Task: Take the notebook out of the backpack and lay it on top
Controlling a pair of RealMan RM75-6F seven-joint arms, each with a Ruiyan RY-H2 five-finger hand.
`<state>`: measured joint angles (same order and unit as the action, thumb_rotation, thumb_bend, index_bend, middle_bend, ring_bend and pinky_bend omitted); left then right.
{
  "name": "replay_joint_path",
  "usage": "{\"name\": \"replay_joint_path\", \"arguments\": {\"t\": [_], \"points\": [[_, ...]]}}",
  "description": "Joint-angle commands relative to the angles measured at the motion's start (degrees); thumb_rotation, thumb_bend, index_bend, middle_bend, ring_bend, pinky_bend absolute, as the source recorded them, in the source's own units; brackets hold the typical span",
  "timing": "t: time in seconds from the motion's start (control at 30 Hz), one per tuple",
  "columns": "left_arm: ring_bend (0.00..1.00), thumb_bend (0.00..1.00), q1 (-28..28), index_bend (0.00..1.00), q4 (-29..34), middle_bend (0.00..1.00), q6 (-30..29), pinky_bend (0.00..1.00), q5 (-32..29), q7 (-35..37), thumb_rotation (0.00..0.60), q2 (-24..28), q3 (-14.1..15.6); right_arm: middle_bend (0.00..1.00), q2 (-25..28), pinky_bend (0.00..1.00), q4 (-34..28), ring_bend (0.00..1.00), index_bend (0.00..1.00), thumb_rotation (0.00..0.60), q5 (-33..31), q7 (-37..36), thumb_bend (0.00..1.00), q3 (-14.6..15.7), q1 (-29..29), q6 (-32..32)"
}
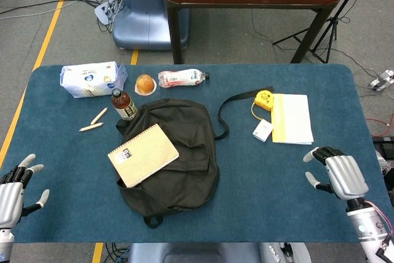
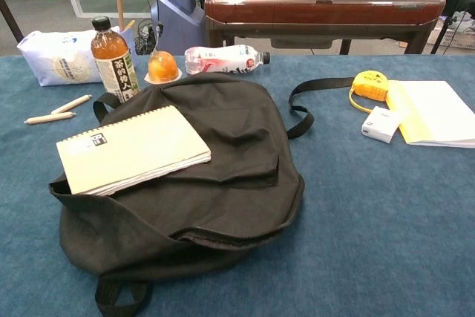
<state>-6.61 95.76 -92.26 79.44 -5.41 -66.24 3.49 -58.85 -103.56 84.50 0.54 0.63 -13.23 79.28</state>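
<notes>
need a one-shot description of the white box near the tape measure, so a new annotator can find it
Start from the black backpack mid-table and follow its strap right to the yellow tape measure. Just below that, against the left edge of the yellow pad, lies the white box. It is the only small, plain white block there; its neighbours are yellow.

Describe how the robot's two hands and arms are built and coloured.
Both hands are silver-grey metal with dark joints and pale fingertips. The left hand shows only at the frame's corner. The right hand has a ribbed back and joins a white wrist with thin pink and dark cables.
</notes>
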Motion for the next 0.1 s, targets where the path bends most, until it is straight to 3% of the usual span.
{"name": "replay_joint_path", "arguments": {"t": [0.03, 0.1], "points": [[0.16, 0.27, 0.38, 0.27, 0.12, 0.13, -0.17, 0.23, 0.69, -0.21, 0.600, -0.26, -0.33, 0.42, -0.75, 0.40, 0.59, 0.31, 0.46, 0.600, 0.79, 0.11, 0.33, -0.17, 0.79, 1.06], [0.16, 0.27, 0.61, 0.27, 0.10, 0.13, -0.16, 0.23, 1.17, -0.43, 0.600, -0.46, -0.64, 0.42, -1.09, 0.40, 0.73, 0.31, 0.46, 0.600, 1.31, 0.03, 0.33, -0.29, 1.41, 2.04]]}}
